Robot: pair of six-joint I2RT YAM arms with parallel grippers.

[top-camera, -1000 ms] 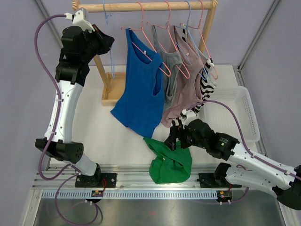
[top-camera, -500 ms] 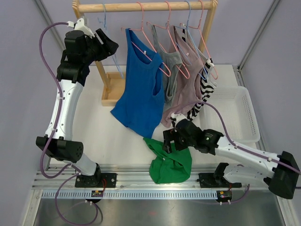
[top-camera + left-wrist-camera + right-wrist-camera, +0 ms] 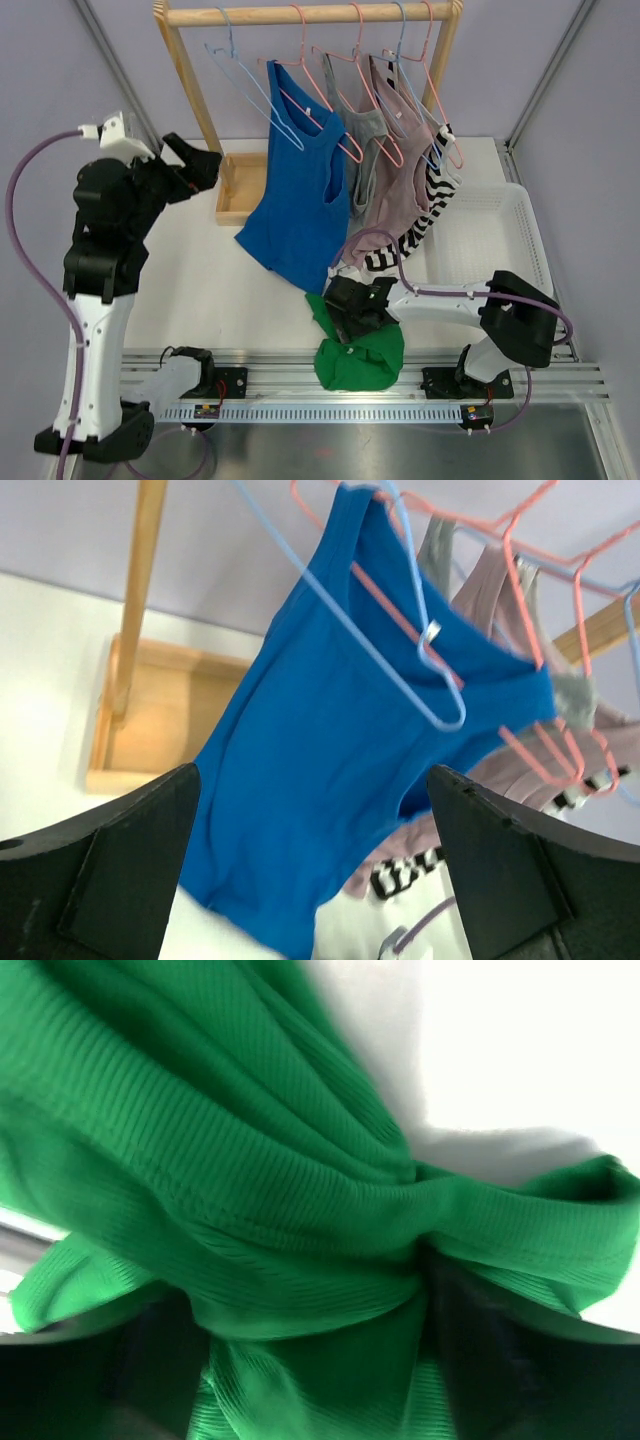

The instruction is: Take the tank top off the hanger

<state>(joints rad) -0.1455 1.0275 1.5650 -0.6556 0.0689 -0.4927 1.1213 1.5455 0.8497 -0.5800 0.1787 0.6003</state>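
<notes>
Rack behind, basket right of it, crumpled tank top in front

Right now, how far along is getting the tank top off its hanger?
Done: the green tank top lies crumpled at the near edge of the table, and a bare blue hanger hangs on the rod. In hand: the right tool is down on that fabric; its grip is unclear. The left tool is open and empty. Left: seemingly only letting go and pulling back.

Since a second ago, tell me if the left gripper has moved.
Yes. The left gripper has moved back from beside the wooden rack's top rail and slightly leftward, staying high above the table.
</notes>
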